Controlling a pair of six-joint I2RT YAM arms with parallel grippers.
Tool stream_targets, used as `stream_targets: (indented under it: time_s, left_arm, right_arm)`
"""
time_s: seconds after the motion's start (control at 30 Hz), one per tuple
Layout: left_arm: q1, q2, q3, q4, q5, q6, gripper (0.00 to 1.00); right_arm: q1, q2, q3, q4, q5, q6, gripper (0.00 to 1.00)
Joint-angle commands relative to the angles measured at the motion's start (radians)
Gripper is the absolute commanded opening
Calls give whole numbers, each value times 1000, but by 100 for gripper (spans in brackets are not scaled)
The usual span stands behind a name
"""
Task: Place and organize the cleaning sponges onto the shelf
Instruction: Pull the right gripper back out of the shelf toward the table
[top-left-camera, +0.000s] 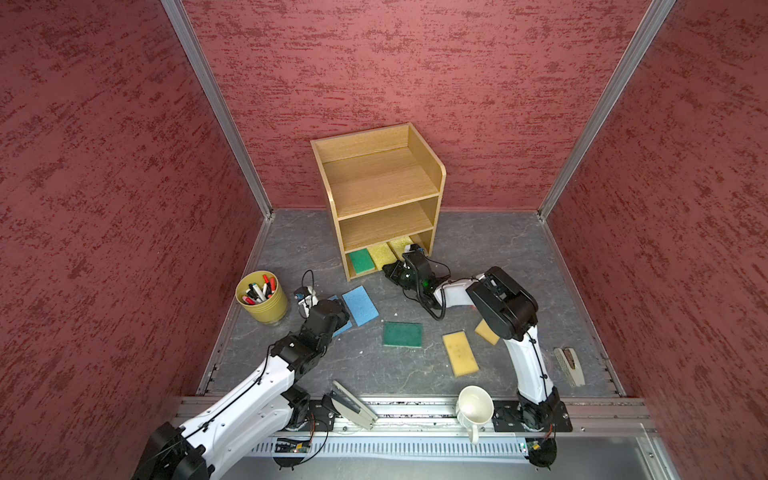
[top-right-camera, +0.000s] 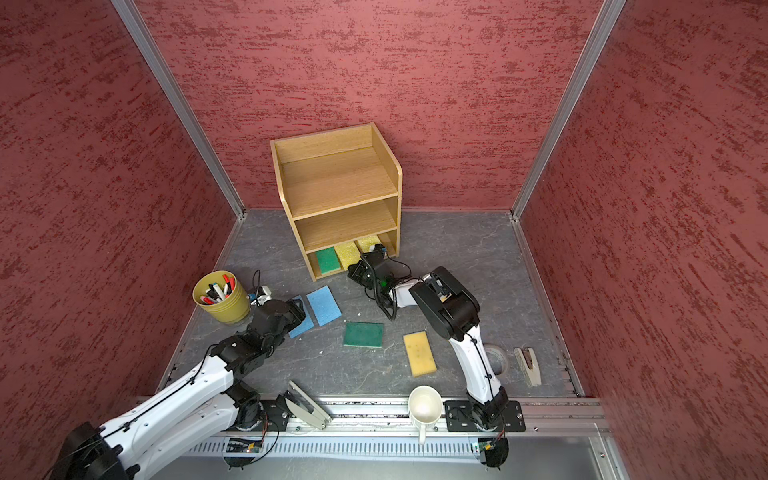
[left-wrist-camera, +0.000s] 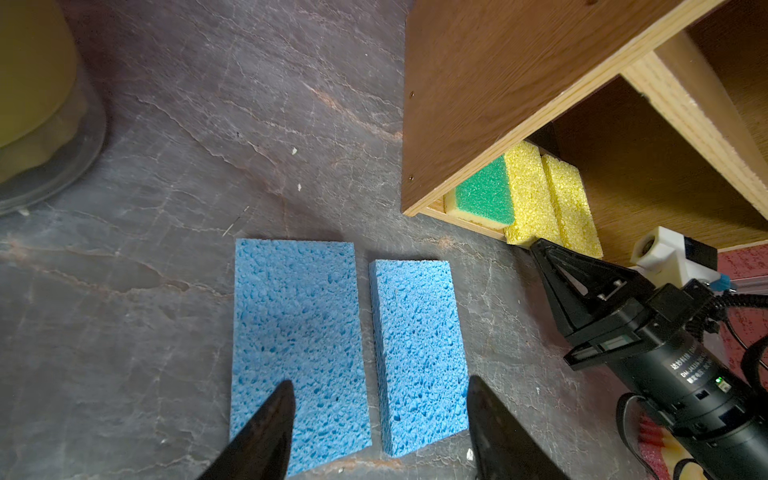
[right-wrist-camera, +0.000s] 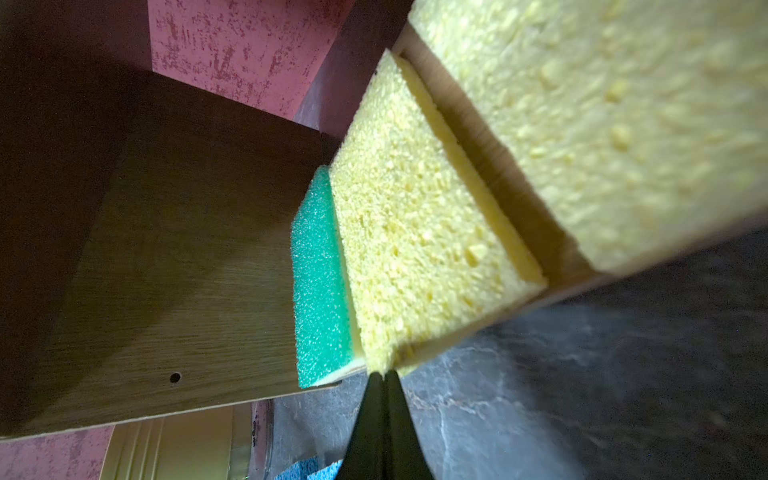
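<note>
**Right gripper shut at the bottom tier, left gripper open over the blue sponges**

The right gripper (right-wrist-camera: 384, 380) has its jaws pressed together with nothing between them. Its tips sit at the front corner of a yellow sponge (right-wrist-camera: 419, 232) on the bottom tier of the wooden shelf (top-left-camera: 380, 183). That sponge lies between a green-topped sponge (top-left-camera: 361, 261) and a second yellow sponge (top-left-camera: 400, 245), all three side by side on that tier.

The left gripper (left-wrist-camera: 380, 395) stands partly open and empty above a blue sponge (left-wrist-camera: 299, 324) and a second blue sponge (left-wrist-camera: 417, 353). These two lie side by side on the slate-grey floor (top-left-camera: 299, 249) in front of the shelf.

Further out on the floor lie a dark green sponge (top-left-camera: 402, 334) and a yellow sponge (top-left-camera: 460, 353). Another yellow sponge (top-left-camera: 487, 332) is partly hidden behind the right arm. A yellow pen cup (top-left-camera: 262, 305) stands beside the left arm.
</note>
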Motion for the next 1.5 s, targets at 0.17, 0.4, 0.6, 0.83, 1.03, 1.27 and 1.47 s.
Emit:
stream_targets:
  time_s: [0.17, 0.4, 0.6, 0.83, 1.03, 1.27, 1.47]
  left_arm:
    - [8, -7, -8, -8, -4, 5, 65]
    - [8, 2, -11, -4, 1, 3, 65]
    - [10, -7, -13, -12, -2, 3, 65]
    - [15, -11, -18, -15, -2, 3, 65]
    - [17, -13, -19, -14, 0, 6, 65]
    - [19, -48, -14, -39, -6, 8, 66]
    - [20, -101, -8, -84, -23, 21, 67]
  right_arm:
    - [10, 23, 26, -8, -9, 14, 0]
    - [15, 32, 32, -18, -4, 14, 0]
    - [16, 54, 63, -31, -5, 15, 0]
    - [15, 66, 73, -33, -10, 17, 0]
    - [15, 27, 21, -23, -16, 14, 0]
    - [-2, -202, -192, -71, 20, -83, 0]
    - [-62, -503, -375, -294, 131, -227, 0]
